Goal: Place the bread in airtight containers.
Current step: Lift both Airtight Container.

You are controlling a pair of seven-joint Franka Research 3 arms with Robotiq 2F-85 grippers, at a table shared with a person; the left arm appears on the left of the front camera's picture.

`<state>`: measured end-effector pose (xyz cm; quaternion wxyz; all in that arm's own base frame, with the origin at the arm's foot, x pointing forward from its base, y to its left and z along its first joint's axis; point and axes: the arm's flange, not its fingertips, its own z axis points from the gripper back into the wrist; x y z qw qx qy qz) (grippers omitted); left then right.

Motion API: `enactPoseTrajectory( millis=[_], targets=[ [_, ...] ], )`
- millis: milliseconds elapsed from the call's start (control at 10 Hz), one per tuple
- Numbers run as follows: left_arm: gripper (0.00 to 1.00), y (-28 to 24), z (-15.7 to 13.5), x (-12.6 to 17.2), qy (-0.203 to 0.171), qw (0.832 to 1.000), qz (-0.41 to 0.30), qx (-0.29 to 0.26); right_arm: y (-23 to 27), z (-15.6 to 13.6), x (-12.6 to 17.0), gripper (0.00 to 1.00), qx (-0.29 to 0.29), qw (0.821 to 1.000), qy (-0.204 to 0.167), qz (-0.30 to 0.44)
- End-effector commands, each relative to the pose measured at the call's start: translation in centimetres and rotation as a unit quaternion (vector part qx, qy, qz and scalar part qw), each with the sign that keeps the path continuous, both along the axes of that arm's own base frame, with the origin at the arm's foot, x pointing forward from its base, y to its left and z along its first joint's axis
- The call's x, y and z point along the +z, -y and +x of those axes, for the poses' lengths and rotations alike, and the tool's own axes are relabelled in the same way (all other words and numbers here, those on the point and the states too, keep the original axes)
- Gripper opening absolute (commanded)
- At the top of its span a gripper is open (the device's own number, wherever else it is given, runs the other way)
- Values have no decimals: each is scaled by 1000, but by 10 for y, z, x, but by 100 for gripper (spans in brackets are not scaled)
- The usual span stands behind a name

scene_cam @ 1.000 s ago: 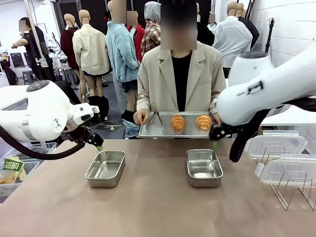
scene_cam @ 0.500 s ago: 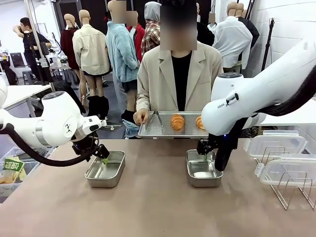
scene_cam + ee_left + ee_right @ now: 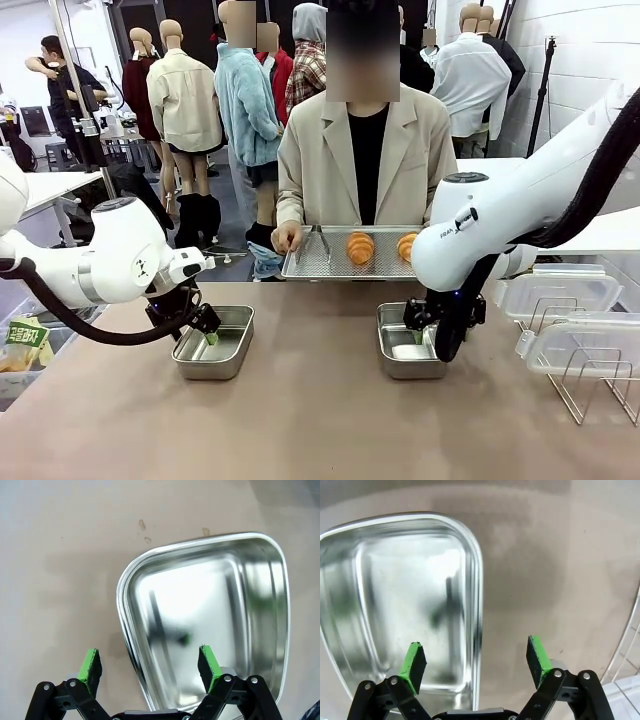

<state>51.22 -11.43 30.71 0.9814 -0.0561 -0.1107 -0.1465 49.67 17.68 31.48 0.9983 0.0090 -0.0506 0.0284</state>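
On the bench (image 3: 320, 420) two containers sat side by side and well apart, the left container (image 3: 213, 341) toward the robot's left and the right container (image 3: 412, 340) toward its right. The left tool (image 3: 150, 664) straddled a rim of the first, one finger inside and one over the bench outside, and the right tool (image 3: 476, 661) straddled a rim of the second likewise. Behind them, at the far edge, a person (image 3: 365, 150) held a tray (image 3: 330, 265) carrying two rolls (image 3: 361, 247) side by side on its right half with tongs (image 3: 318, 240) to their left, while beside the right container, at the bench's right end, two lids (image 3: 560, 292) lay on a wire rack (image 3: 590, 375).
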Motion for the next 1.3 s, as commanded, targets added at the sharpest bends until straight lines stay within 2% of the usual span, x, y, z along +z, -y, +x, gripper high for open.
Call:
enactPoseTrajectory(
  millis=[0, 400, 500, 1100, 1200],
  targets=[
    [84, 2, 3, -3, -22, 1000, -10, 12, -4, 0, -9, 88, -17, 1000, 7, 1],
    [7, 3, 2, 1, -26, 1000, -10, 11, -4, 2, -5, 8, -35, 999, 20, 3],
    [0, 3, 2, 2, -26, 1000, -11, 9, -4, 3, -5, 0, -39, 999, 20, 4],
    [0, 7, -2, 7, -33, 999, -7, -5, -6, 6, -3, 0, -67, 997, 24, -16],
    [0, 6, -2, 7, -33, 999, -6, 0, -11, 11, -3, 0, -55, 997, 16, -55]
  ],
)
